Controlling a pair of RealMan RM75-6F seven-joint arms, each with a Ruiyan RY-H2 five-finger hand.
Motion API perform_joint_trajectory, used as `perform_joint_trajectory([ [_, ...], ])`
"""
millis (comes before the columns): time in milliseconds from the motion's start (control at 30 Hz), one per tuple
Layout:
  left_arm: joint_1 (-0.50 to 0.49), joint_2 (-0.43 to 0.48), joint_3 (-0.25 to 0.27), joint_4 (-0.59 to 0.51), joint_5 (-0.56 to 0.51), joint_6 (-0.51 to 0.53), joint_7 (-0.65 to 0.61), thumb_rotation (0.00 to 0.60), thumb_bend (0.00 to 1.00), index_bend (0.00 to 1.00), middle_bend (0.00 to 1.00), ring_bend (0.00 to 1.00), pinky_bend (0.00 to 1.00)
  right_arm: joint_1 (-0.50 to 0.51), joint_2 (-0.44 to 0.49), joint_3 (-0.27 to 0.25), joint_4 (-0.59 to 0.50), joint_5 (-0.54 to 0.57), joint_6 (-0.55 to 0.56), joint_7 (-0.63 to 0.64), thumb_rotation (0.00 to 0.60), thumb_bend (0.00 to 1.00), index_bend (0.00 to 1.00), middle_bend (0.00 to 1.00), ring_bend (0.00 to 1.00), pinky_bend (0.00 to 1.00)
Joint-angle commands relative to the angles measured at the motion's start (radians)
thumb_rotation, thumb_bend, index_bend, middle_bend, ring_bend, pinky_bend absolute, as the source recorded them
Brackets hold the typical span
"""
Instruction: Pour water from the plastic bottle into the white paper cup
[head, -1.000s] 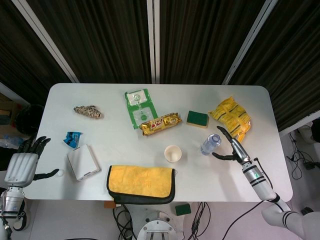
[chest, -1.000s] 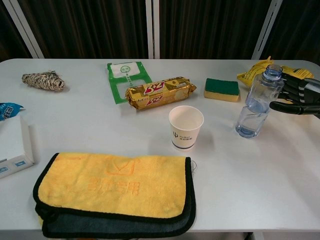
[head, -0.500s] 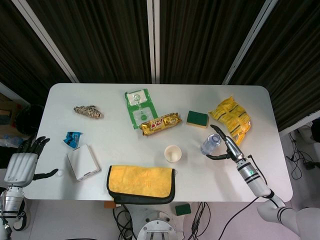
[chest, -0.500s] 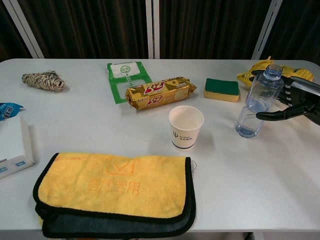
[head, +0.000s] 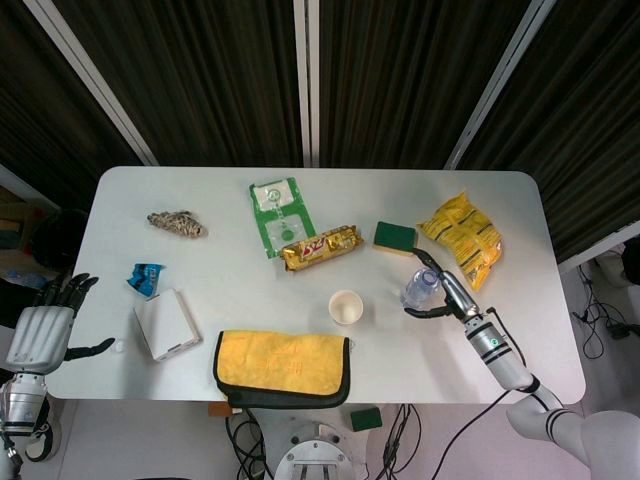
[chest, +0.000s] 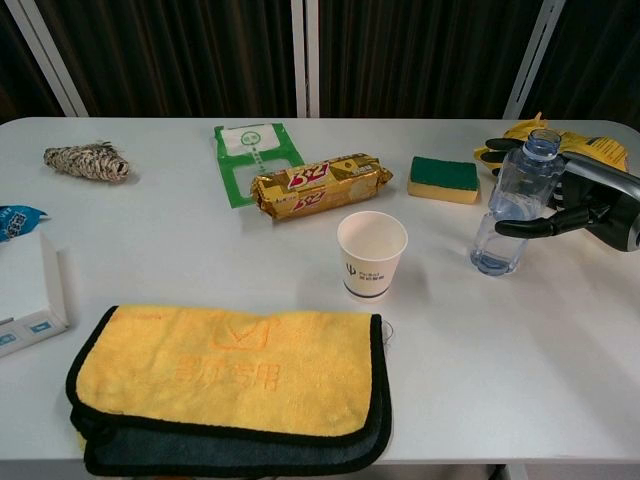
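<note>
The clear plastic bottle (head: 421, 287) (chest: 510, 215) stands upright and uncapped on the white table, with a little water in its bottom. To its left stands the white paper cup (head: 346, 306) (chest: 372, 253), upright and empty. My right hand (head: 445, 295) (chest: 590, 200) reaches in from the right and cups the bottle: its thumb lies across the front and its fingers curve behind the neck. No firm grip shows. My left hand (head: 42, 335) hovers off the table's left edge, fingers spread and holding nothing.
A folded yellow towel (head: 283, 365) lies at the front edge, just left of the cup. Behind the cup are a gold biscuit packet (head: 320, 246), a green sponge (head: 396, 237) and a yellow snack bag (head: 462, 235). A white box (head: 168, 323) sits at the left.
My right hand has moved left, from beside the bottle to around it, with thumb and fingers now on either side. The bottle, the cup and my left hand have not moved.
</note>
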Motion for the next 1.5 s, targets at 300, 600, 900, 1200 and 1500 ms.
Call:
perform_joint_trajectory([
  [300, 0.0, 0.004, 0.0, -0.004, -0.005, -0.003, 0.005, 0.445, 0.05, 0.15, 0.12, 0.03, 0.13, 0.004, -0.021, 0.0, 0.019, 0.011, -0.009, 0.01, 0.597, 0.15, 0.0, 0.09, 0.0, 0.01],
  [600, 0.0, 0.006, 0.0, -0.004, -0.009, -0.005, 0.003, 0.469, 0.05, 0.14, 0.12, 0.03, 0.13, 0.004, -0.043, 0.006, 0.041, 0.022, -0.012, 0.01, 0.6, 0.18, 0.07, 0.19, 0.04, 0.09],
  [900, 0.006, 0.01, 0.003, -0.003, -0.014, -0.003, -0.002, 0.473, 0.05, 0.15, 0.12, 0.03, 0.13, 0.002, -0.07, 0.019, 0.059, 0.041, -0.018, -0.006, 0.6, 0.24, 0.33, 0.27, 0.12, 0.17],
  [1200, 0.007, 0.011, 0.003, 0.0, -0.016, -0.005, -0.009, 0.478, 0.05, 0.15, 0.12, 0.03, 0.13, -0.002, -0.086, 0.046, 0.058, 0.071, -0.026, -0.033, 0.6, 0.29, 0.61, 0.4, 0.19, 0.26],
  [1500, 0.008, 0.014, 0.005, -0.002, -0.019, -0.009, -0.012, 0.482, 0.05, 0.14, 0.12, 0.03, 0.13, -0.003, -0.084, 0.054, 0.044, 0.08, -0.035, -0.044, 0.6, 0.31, 0.82, 0.46, 0.19, 0.27],
])
